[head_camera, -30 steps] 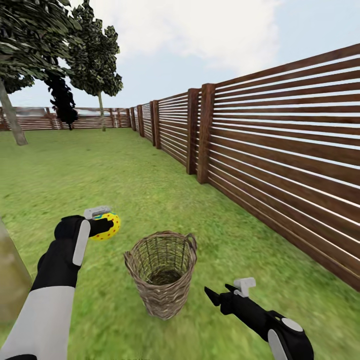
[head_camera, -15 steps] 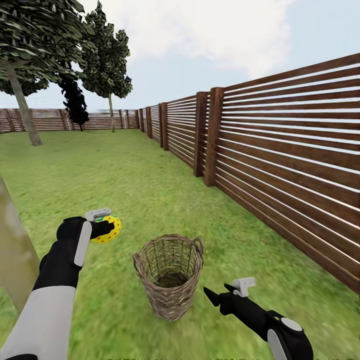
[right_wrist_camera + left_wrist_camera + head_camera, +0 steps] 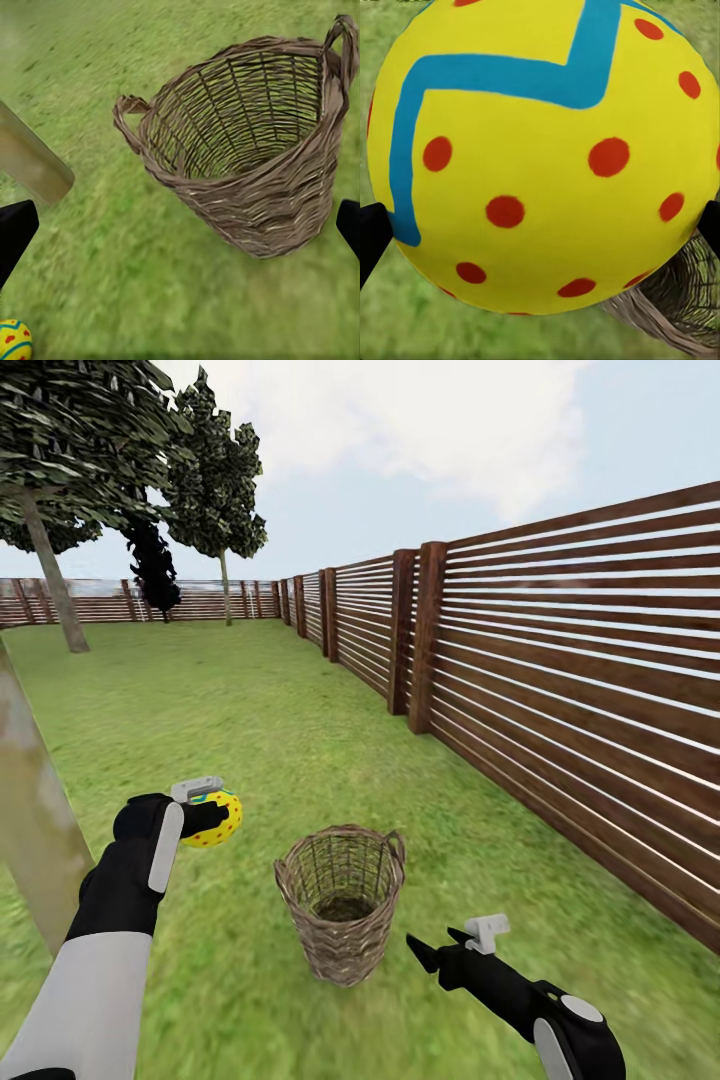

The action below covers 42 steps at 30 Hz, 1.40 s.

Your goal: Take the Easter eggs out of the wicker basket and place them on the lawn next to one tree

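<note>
My left gripper [image 3: 214, 817] is shut on a yellow Easter egg [image 3: 540, 150] with red dots and a blue zigzag, held above the lawn [image 3: 230, 710] to the left of the wicker basket [image 3: 343, 905]. The basket stands upright on the grass, and no egg shows in the part of its inside that I can see. My right gripper [image 3: 435, 946] hangs open just right of the basket, its fingers wide apart in the right wrist view. A piece of another egg [image 3: 13, 341] shows at the corner of that view, against the grass. A pale tree trunk [image 3: 35, 825] rises close on my left.
A dark brown slat fence [image 3: 560, 690] runs along the right side and across the far end. Two more leafy trees [image 3: 215, 470] and an all-black tree [image 3: 150, 565] stand far back on the left. Open grass stretches ahead between trunk and fence.
The whole picture has shifted: the near trunk and the basket sit further right, so the camera has turned. Both arms keep their pose and the left gripper still holds the egg.
</note>
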### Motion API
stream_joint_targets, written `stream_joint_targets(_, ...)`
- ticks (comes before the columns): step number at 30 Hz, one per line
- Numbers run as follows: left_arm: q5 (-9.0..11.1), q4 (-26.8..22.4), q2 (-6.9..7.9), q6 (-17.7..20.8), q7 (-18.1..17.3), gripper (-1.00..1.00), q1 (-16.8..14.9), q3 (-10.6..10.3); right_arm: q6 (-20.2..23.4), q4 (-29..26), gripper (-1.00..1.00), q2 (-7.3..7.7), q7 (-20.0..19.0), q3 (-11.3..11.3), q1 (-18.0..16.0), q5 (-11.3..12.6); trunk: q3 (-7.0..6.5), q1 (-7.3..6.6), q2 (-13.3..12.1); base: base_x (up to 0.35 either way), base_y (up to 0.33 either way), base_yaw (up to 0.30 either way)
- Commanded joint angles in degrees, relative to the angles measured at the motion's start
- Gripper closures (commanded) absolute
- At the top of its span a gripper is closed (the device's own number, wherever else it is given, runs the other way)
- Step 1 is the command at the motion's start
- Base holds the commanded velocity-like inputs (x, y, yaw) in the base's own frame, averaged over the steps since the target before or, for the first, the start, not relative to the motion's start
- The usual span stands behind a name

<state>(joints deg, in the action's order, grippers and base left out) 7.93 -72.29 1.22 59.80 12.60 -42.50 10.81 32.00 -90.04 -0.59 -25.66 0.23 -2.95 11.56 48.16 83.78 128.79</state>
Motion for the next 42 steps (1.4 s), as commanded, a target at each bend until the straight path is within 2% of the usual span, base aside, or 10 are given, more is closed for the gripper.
stream_joint_targets(1,0.6,0.0,0.01,0.2,0.5,1.0,0.0,0.0,0.4,-0.1,-1.0,-0.04,0.0,-0.1,0.0,0.4,-0.12,-0.24,-0.4,-0.002,0.0,0.0)
stream_joint_targets(12,0.6,0.9,-0.02,0.2,0.5,1.0,0.0,-0.1,0.4,-0.1,-1.0,-0.28,0.2,-0.1,0.0,0.3,-2.61,-2.65,-4.8,-0.126,0.0,0.158)
stream_joint_targets(17,0.7,10.8,0.11,0.2,0.5,1.0,-0.2,0.2,0.4,-0.1,-1.0,-0.29,0.2,-0.1,0.0,0.3,-3.81,-3.75,-6.8,-0.178,0.0,0.215)
stream_joint_targets(24,0.7,19.6,0.17,0.2,2.1,1.0,-0.6,0.3,0.4,0.0,-1.0,-0.13,0.1,-0.1,0.0,0.3,-5.31,-5.29,-9.6,-0.161,0.0,0.13)
stream_joint_targets(30,0.8,25.1,0.3,0.2,2.8,1.0,-0.9,0.2,0.4,0.0,-1.0,-0.11,0.1,-0.1,0.0,0.3,-6.4,-6.61,-12.0,-0.128,0.0,0.008)
stream_joint_targets(32,0.8,28.5,0.46,-1.1,2.9,1.0,-1.7,0.2,0.4,0.0,-1.0,-0.11,0.2,-0.1,0.0,0.3,-6.76,-7.04,-12.8,-0.107,0.0,0.001)
stream_joint_targets(33,0.8,34.7,0.63,-4.1,2.9,1.0,-3.7,0.2,0.5,0.0,-1.0,-0.13,0.2,-0.1,0.0,0.3,-6.94,-7.26,-13.2,-0.092,0.0,0.0)
stream_joint_targets(34,0.8,37.9,0.76,-5.7,3.1,1.0,-4.7,0.2,0.5,0.0,-1.0,-0.13,0.2,-0.1,0.0,0.3,-7.12,-7.48,-13.6,-0.087,0.0,0.0)
stream_joint_targets(37,0.8,40.6,0.86,-7.3,3.5,1.0,-5.4,0.2,0.4,0.0,-1.0,-0.12,0.2,-0.1,0.0,0.4,-7.3,-7.7,-14.0,-0.063,0.0,0.0)
stream_joint_targets(42,0.9,40.7,0.89,-7.8,3.9,1.0,-5.6,0.2,0.4,0.0,-1.0,-0.1,0.2,-0.1,0.0,0.3,-7.3,-7.7,-14.0,-0.013,0.0,0.0)
